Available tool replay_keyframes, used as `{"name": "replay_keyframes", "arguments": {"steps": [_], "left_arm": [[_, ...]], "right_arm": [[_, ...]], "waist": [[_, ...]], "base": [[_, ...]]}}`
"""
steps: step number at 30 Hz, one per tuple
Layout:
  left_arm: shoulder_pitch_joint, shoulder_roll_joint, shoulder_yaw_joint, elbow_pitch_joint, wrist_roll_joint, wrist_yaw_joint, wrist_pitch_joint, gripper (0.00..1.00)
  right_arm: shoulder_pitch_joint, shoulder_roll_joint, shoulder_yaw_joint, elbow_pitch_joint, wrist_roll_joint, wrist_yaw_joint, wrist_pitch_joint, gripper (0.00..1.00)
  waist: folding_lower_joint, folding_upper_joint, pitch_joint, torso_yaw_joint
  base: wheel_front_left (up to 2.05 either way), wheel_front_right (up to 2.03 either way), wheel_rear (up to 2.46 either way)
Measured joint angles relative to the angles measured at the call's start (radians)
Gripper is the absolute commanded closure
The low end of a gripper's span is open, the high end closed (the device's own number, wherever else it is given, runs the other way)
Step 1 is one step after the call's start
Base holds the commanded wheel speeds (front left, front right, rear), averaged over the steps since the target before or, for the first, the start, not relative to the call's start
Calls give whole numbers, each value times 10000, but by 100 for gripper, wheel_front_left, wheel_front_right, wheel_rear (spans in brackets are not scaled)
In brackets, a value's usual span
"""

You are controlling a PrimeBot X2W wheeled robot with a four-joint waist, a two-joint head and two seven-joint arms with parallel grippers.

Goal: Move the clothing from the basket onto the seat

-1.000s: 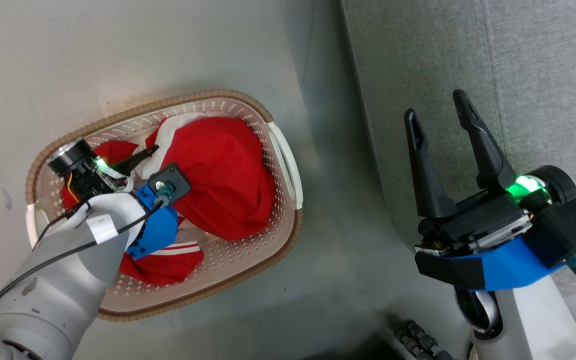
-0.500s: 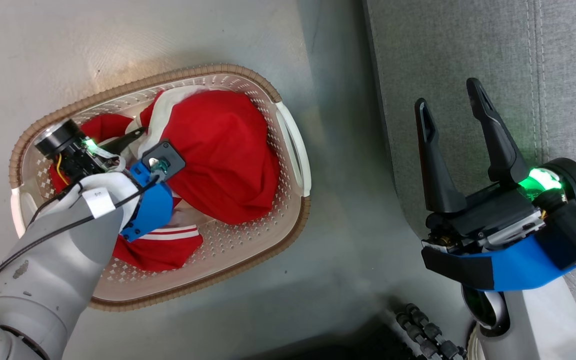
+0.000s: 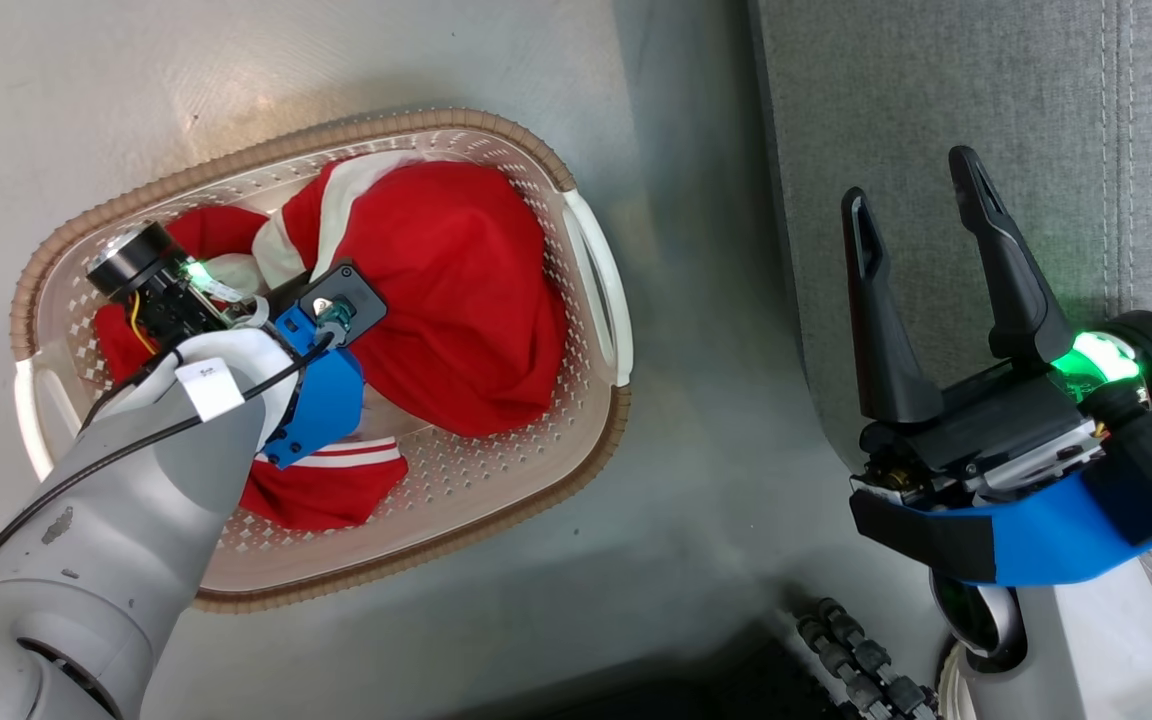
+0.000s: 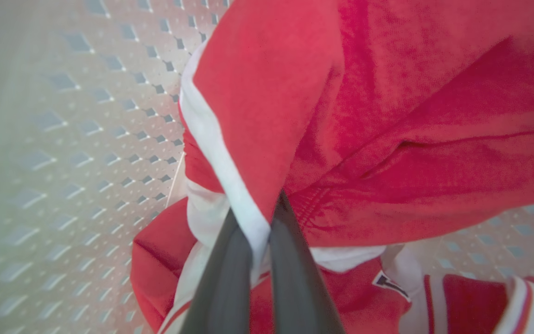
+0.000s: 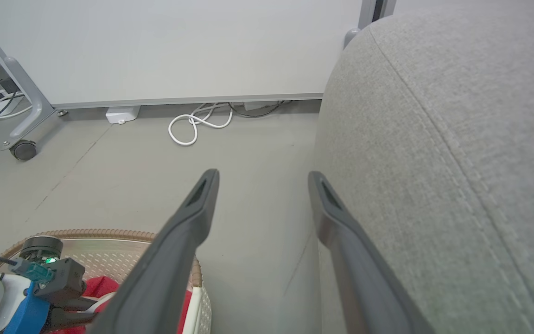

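In the head view the fingers of the left claw (image 4: 258, 204) are hidden under its own arm (image 3: 136, 480). The wrist view shows them closed on a white-trimmed fold of the red clothing (image 3: 456, 290), which lies heaped in the basket (image 3: 526, 470) on the floor (image 3: 696, 500). The right claw (image 3: 911, 175) stands wide open and empty at the edge of the grey seat (image 3: 936, 80), well apart from the clothing.
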Motion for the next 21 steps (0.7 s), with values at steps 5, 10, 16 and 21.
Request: {"name": "replay_keyframes", "arguments": {"steps": [5, 10, 16, 21], "left_arm": [[-19, -73, -86, 8, -88, 0, -188, 100], [23, -153, -82, 12, -328, -2, -433, 100], [291, -474, -115, -15, -594, -4, -721, 100], [694, -742, -280, -268, -853, -8, -867, 100]], "right_arm": [[-2, 0, -40, 90, -48, 0, -2, 0], [-20, 0, -12, 215, -71, 0, 2, 0], [-24, 0, 4, 497, -98, 0, 4, 0], [-23, 0, 77, 792, -163, 0, 4, 0]], "waist": [[0, 0, -121, 113], [0, 0, -445, 247], [0, 0, -1056, 473], [0, 0, -1771, 741]], "base": [[0, 0, 0], [0, 0, 0], [0, 0, 0], [0, 0, 0]]}}
